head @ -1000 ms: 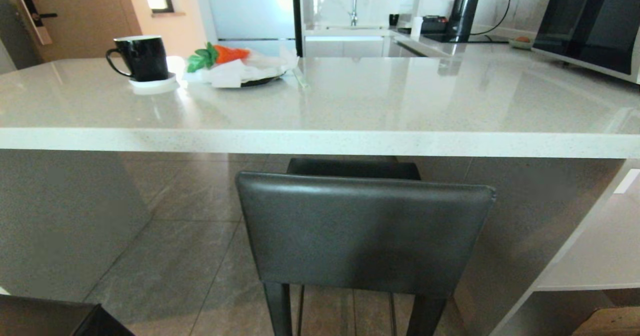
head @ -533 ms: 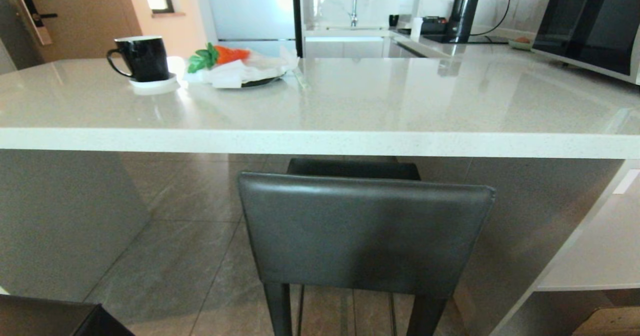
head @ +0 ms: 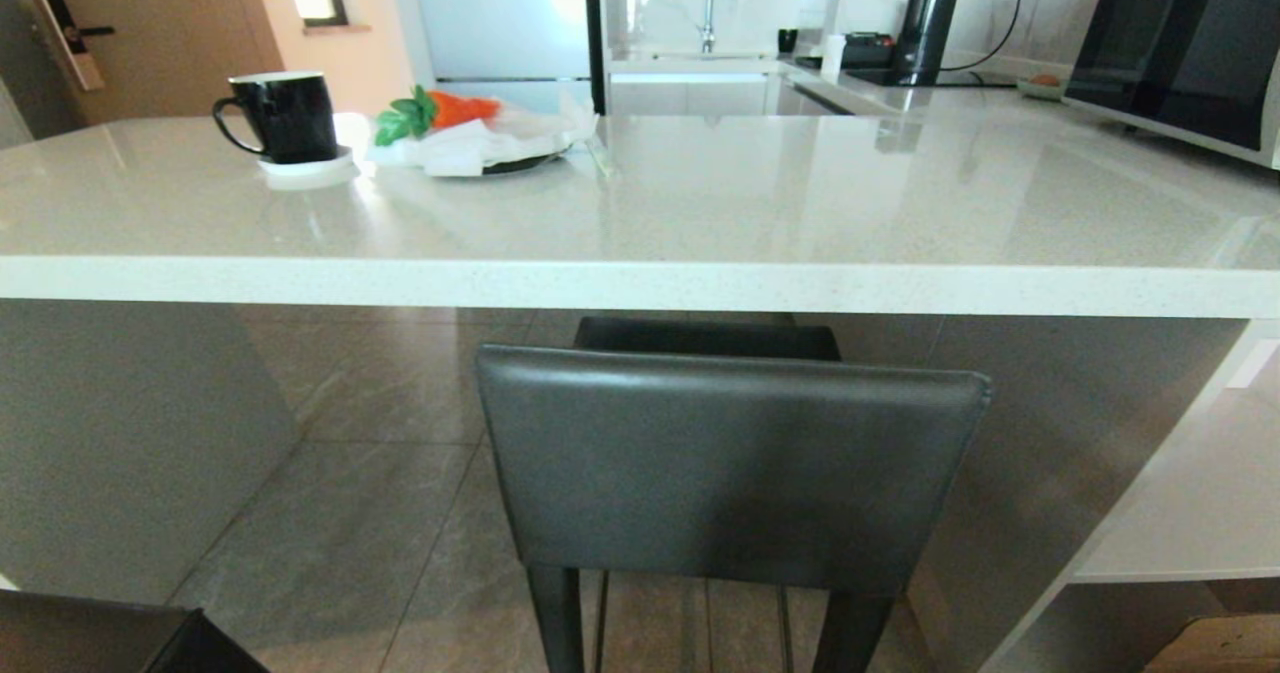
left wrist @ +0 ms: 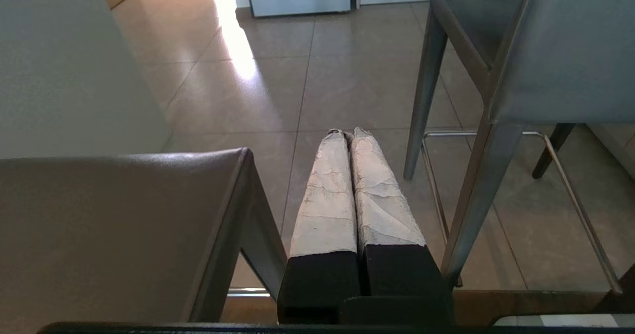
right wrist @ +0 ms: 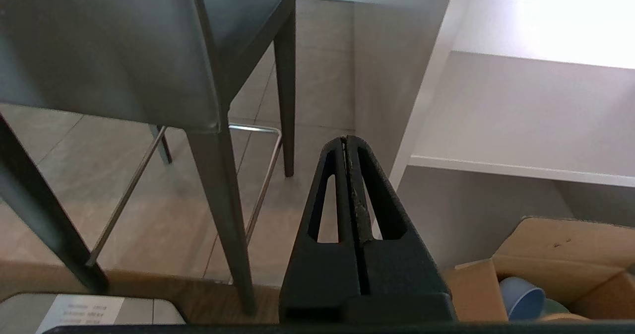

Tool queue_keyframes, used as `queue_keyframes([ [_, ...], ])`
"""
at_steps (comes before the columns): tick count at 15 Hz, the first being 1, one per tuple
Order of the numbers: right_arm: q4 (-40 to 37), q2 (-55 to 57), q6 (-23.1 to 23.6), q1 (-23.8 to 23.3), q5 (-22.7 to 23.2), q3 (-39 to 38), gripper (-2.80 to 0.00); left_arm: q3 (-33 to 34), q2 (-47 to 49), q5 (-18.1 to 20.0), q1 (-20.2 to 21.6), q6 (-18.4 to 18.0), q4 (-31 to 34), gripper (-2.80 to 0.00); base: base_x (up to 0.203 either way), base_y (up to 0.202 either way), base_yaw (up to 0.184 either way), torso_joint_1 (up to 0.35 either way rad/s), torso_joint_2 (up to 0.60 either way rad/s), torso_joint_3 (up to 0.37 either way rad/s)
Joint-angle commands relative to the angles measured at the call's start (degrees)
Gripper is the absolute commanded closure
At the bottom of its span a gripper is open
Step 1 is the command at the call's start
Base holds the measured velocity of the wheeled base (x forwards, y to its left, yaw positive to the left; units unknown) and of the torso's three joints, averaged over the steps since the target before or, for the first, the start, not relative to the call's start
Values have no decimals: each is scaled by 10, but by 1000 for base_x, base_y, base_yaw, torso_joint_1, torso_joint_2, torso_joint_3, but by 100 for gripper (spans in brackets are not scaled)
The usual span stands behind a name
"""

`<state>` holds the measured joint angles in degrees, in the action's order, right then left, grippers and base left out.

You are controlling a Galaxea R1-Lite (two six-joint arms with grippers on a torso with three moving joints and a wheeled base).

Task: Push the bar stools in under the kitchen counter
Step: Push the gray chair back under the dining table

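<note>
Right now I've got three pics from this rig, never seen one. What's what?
It is a wheeled robot with two arms. The head camera looks at a counter with one stool pushed partly under it; no arm shows there. On the counter: a mug and a plate of food. The other two cameras sit on the wrists. The left gripper, shut and empty, hangs low between two stools. The right gripper, also shut and empty, hangs beside the stool's legs, near a box.

Glossy speckled stone counter (head: 700, 203). Bar stool (head: 730, 473) in smooth dark leather with a soft sheen, chrome footrest (left wrist: 496, 133). Polished floor tiles (head: 380, 513). Left pincer (left wrist: 349, 133) wrapped in creased whitish tape.
</note>
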<state>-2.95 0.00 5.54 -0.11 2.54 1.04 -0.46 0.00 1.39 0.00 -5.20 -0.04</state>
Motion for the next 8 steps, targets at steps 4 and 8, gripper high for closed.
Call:
queue_keyframes([
  [4,14,1,-12,0,-1,-4,0,6,1,-1,0,14,-3,0,0,0,0,0,0,0],
  [8,14,1,-14,0,-2,-4,0,6,1,-6,0,37,-3,0,-23,0,1,3,1,1],
])
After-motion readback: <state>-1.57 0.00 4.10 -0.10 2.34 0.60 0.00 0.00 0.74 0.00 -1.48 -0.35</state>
